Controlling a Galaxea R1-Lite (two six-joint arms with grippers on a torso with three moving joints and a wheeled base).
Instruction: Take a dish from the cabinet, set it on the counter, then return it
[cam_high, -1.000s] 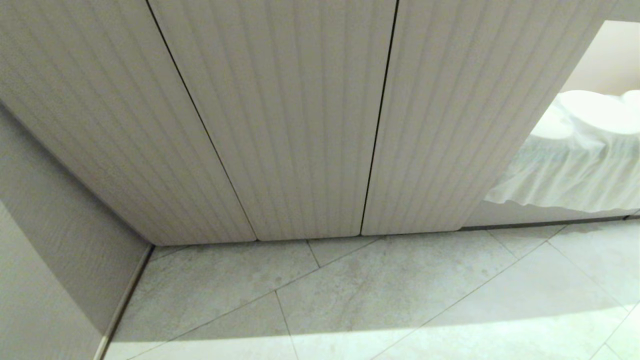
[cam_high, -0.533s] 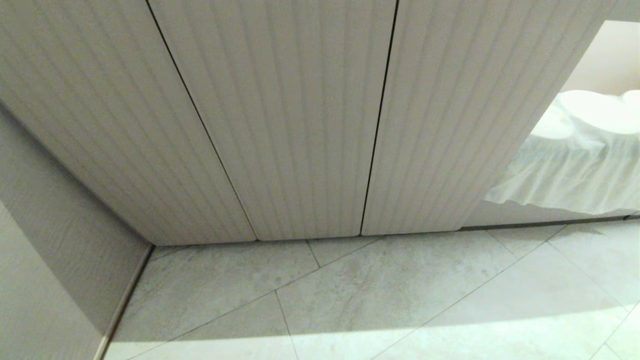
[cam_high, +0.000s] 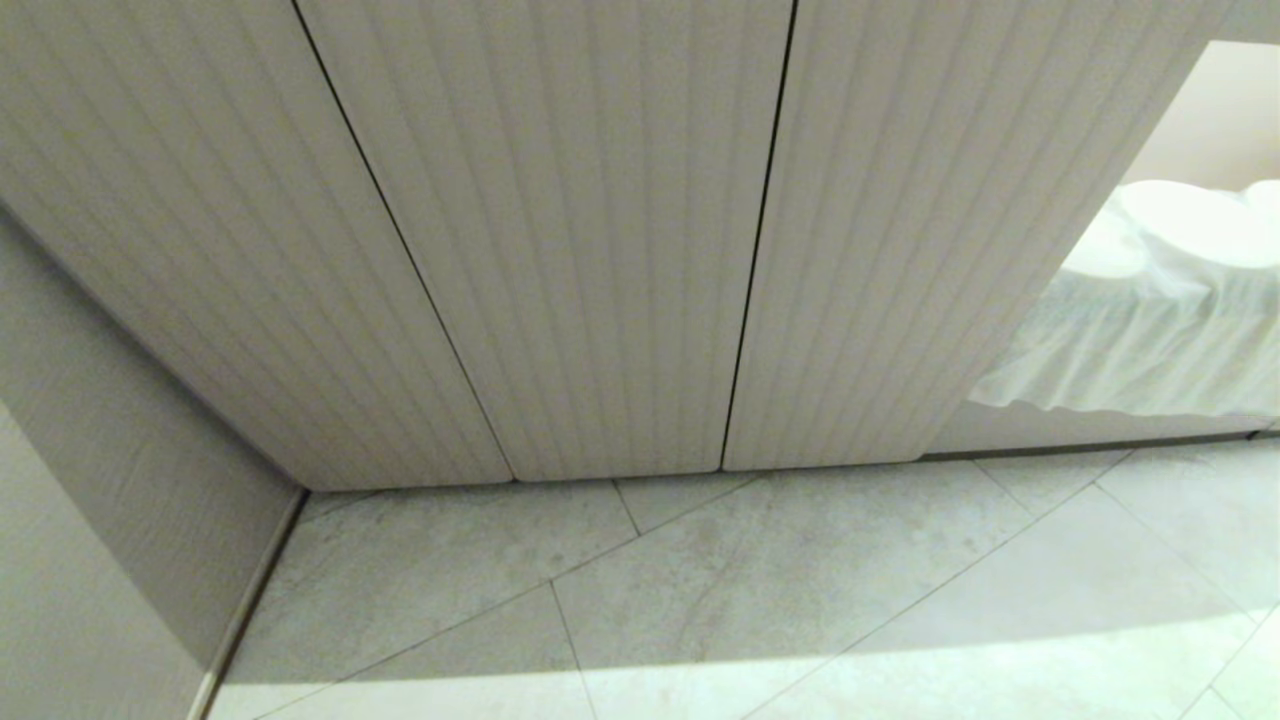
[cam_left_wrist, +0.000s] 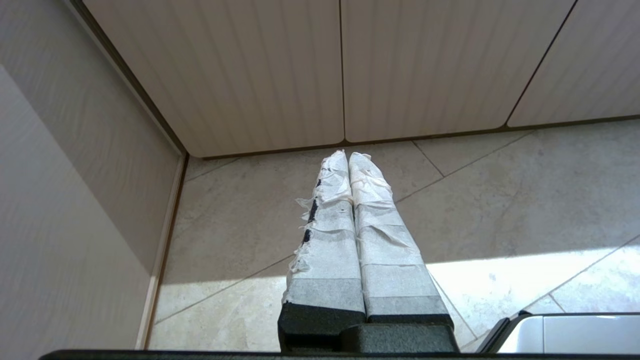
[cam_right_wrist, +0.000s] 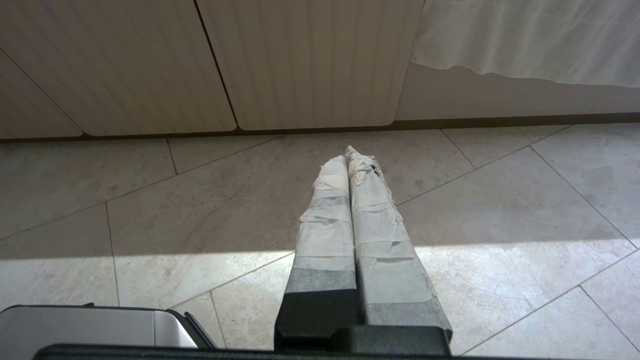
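Observation:
The cabinet (cam_high: 600, 250) fills the head view, with its ribbed beige doors all closed. The dish and the counter are out of view. Neither arm shows in the head view. In the left wrist view my left gripper (cam_left_wrist: 348, 157) hangs over the floor tiles a little before the cabinet (cam_left_wrist: 280, 75), its two tape-wrapped fingers pressed together and empty. My right gripper (cam_right_wrist: 347, 157) hangs likewise in the right wrist view, shut and empty, in front of the cabinet (cam_right_wrist: 310, 60).
A grey side wall (cam_high: 90, 480) closes off the left. To the right of the cabinet hangs a white ruffled cloth (cam_high: 1150, 350). Pale floor tiles (cam_high: 750, 600) lie in front, partly sunlit. A part of the robot's base (cam_left_wrist: 575, 335) shows low down.

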